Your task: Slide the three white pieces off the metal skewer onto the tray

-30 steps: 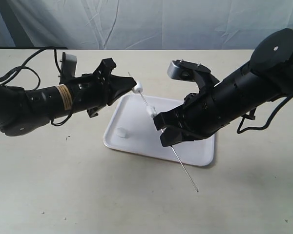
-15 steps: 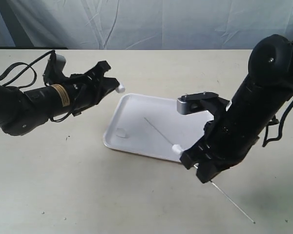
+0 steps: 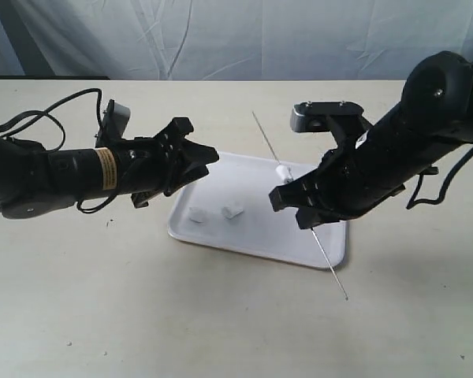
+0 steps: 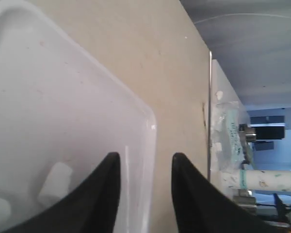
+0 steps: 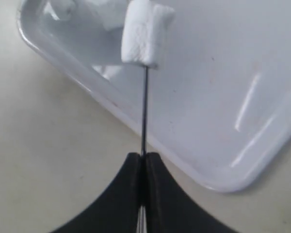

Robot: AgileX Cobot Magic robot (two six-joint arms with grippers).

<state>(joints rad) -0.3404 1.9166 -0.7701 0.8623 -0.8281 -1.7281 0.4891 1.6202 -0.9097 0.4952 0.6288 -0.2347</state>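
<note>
The white tray (image 3: 331, 248) lies mid-table. Two white pieces (image 3: 197, 213) (image 3: 232, 211) rest on its near-left part. The third piece (image 3: 283, 172) is still threaded on the metal skewer (image 3: 331, 269), which slants above the tray. My right gripper (image 3: 294, 195) is shut on the skewer just below that piece; in the right wrist view the gripper (image 5: 144, 155) pinches the rod (image 5: 144, 107) with the piece (image 5: 145, 34) over the tray (image 5: 223, 97). My left gripper (image 3: 209, 150) is open and holds nothing, at the tray's far-left corner. In the left wrist view the gripper (image 4: 145, 160) frames the tray rim (image 4: 148, 121), and the two loose pieces lie left of its fingers.
Beige tabletop (image 3: 142, 315) surrounds the tray. A black cable (image 3: 39, 118) loops behind the left arm. A pale curtain (image 3: 236, 39) hangs behind the table's back edge.
The left gripper pulled a piece off the skewer, carried it left, and has let go; a second piece now lies on the tray. The right arm swung down and back up with the skewer.
</note>
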